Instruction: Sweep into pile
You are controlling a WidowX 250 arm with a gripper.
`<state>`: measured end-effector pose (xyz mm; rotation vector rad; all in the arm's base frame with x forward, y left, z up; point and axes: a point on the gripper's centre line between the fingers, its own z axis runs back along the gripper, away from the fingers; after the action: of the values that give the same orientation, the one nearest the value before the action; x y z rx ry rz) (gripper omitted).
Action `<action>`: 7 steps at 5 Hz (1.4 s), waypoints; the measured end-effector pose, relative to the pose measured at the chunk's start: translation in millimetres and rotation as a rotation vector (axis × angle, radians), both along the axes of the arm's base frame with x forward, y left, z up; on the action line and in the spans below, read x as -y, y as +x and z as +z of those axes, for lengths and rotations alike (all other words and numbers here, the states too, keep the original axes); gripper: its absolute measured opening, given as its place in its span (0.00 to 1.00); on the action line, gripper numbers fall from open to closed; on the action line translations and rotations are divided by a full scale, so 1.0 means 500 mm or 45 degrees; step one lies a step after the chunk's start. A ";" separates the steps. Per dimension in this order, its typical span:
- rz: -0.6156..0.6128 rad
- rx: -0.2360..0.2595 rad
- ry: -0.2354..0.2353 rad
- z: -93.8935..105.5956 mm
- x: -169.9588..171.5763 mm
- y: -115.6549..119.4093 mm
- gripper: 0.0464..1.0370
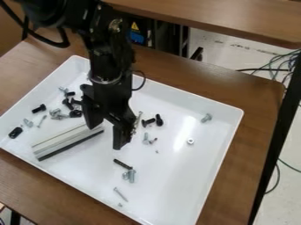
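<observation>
Brown wooden table (262, 99), glossy white rectangular tray (170, 176); silver and black metal screws (131, 176) flank my black two-finger gripper (106, 137), fingers apart, one partly hiding a long silver bar (59, 143).

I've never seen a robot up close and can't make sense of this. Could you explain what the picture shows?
The picture comes from a fixed camera looking down at a slant. The black machine is a robot arm, coming in from the top. At its end is a gripper, its two fingers spread apart over a white tray on a brown table. The tray holds scattered screws and small parts, some silver, some black, including a nut on the right. A pale bar with a dark lower edge lies with one end by the gripper; nothing looks clamped.
</observation>
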<state>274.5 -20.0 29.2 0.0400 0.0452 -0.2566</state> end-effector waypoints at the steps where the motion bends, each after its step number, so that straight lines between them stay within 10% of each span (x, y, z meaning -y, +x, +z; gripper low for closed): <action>1: 0.002 -0.029 0.003 -0.010 -0.002 -0.010 0.96; 4: -0.114 -0.154 0.154 -0.005 -0.132 -0.035 0.96; 7: -0.164 -0.156 0.123 -0.073 -0.199 0.002 0.96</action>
<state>275.3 79.5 -7.4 0.1235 0.1776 -0.3853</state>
